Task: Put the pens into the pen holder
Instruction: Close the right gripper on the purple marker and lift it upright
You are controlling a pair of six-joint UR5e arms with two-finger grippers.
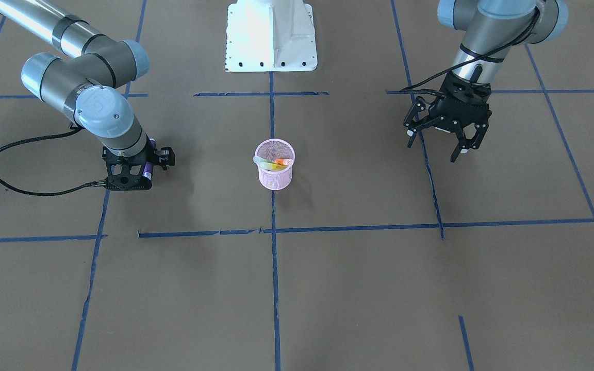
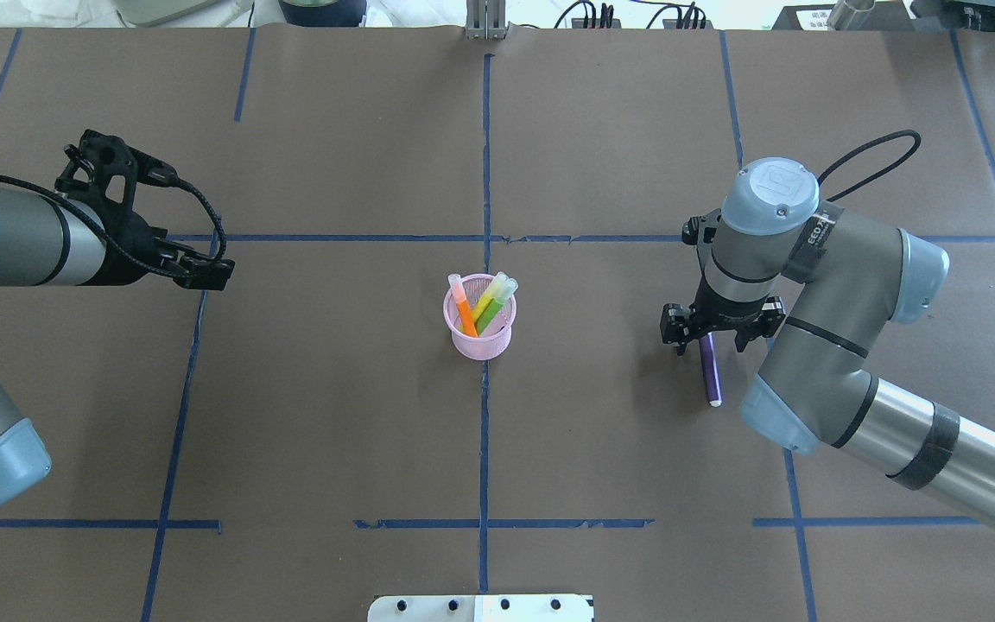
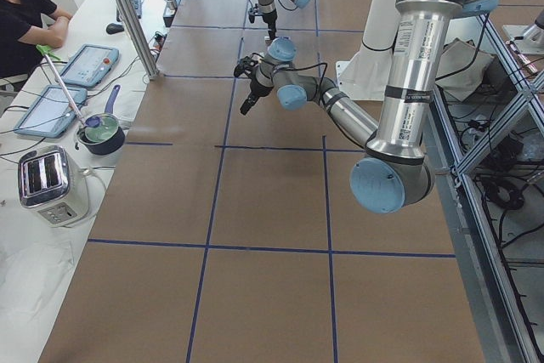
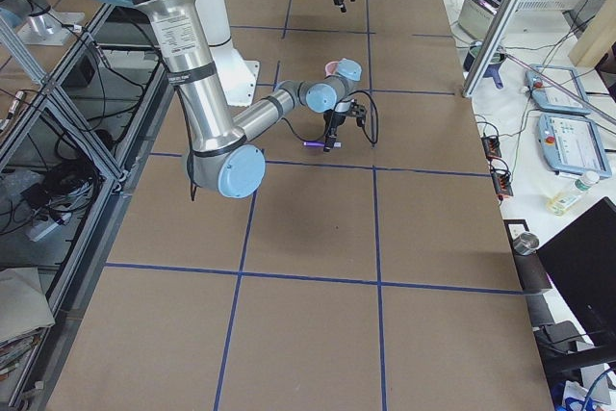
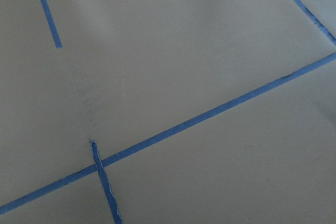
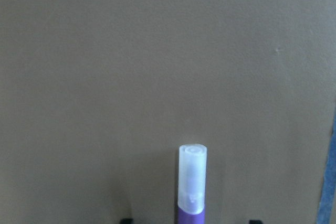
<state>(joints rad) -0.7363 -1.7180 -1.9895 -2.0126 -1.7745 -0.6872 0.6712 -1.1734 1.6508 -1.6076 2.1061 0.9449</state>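
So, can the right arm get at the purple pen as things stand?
Probably yes: the right gripper sits right over the purple pen, jaws apart on either side of it, and nothing else stands in the way.

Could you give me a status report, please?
Left gripper open. Right gripper open, straddling purple pen on table. Orange pen, green pen in holder. Nothing blocking.

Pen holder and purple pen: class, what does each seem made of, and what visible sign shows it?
Pen holder: probably thin metal wire mesh, pink-coated; its wall is a fine see-through grid. Purple pen: likely smooth plastic, opaque barrel; its cap looks frosted translucent plastic, pale.
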